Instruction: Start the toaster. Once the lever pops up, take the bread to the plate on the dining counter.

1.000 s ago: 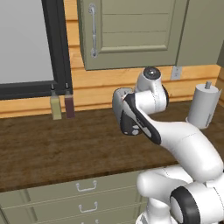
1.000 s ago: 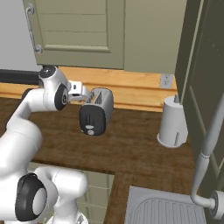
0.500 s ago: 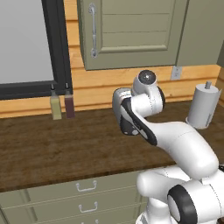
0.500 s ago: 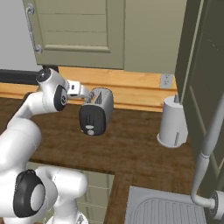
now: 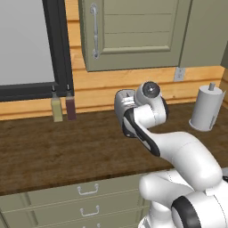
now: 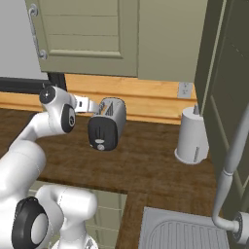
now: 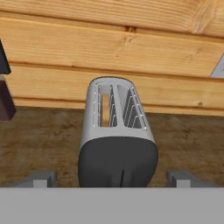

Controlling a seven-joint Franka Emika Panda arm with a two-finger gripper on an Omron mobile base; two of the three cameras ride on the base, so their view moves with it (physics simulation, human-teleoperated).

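Hand view: gripper (image 7: 111,178) spread wide, holding nothing, its tips flanking the toaster's (image 7: 116,131) black end directly ahead; bread (image 7: 105,110) sits in the left slot. Centre one fingertip over the lever, then press straight down.

Arm (image 5: 147,133) folded forward, wrist level; gripper (image 7: 112,178) jaws spread wide (nothing held).

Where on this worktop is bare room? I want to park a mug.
Bare wood runs between the two bottles and the toaster, and between the toaster and the paper-towel roll. Crowded spots: around the toaster, flanked by the open tool, and the sink corner.
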